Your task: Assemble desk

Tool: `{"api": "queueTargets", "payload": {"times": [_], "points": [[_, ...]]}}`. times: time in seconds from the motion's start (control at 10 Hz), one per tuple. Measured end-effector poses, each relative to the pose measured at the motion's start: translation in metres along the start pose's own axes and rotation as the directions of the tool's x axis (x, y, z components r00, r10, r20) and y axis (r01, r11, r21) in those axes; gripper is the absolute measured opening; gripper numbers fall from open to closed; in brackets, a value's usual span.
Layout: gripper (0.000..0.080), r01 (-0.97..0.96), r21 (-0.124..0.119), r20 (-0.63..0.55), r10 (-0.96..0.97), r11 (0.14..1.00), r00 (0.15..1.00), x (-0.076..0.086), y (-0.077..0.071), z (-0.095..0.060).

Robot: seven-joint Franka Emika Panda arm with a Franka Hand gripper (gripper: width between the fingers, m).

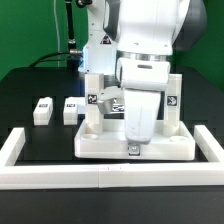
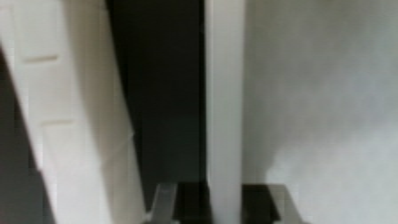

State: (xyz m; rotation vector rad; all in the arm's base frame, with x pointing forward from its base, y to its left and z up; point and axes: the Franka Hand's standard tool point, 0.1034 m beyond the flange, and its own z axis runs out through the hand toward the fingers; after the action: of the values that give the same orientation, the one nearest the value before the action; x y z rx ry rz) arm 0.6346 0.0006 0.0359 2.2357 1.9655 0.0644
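Find the desk tabletop [image 1: 150,148] flat on the worktop [image 1: 55,145], just behind the front fence bar [image 1: 100,180], with one leg [image 1: 92,102] upright at the exterior view's left and another leg [image 1: 173,100] upright at the right. Note two loose legs [image 1: 42,109] lying on the worktop further left. The fingers [image 2: 178,205] grip the white edge between them. Probably seating the tabletop: keep the wrist plumb, press straight down, avoid tilting, and let go only once firm.
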Motion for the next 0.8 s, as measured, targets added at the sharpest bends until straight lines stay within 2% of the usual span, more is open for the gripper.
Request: {"api": "queueTargets", "payload": {"times": [0.3,0.5,0.8], "points": [[0.0057,0.007,-0.011,-0.013,-0.007,1.0,1.0,0.023,0.015,0.004],[0.0062,0.023,-0.001,0.018,-0.023,1.0,1.0,0.029,0.023,0.007],[0.0063,0.036,0.036,0.046,-0.038,0.999,0.998,0.028,0.024,0.007]]}}
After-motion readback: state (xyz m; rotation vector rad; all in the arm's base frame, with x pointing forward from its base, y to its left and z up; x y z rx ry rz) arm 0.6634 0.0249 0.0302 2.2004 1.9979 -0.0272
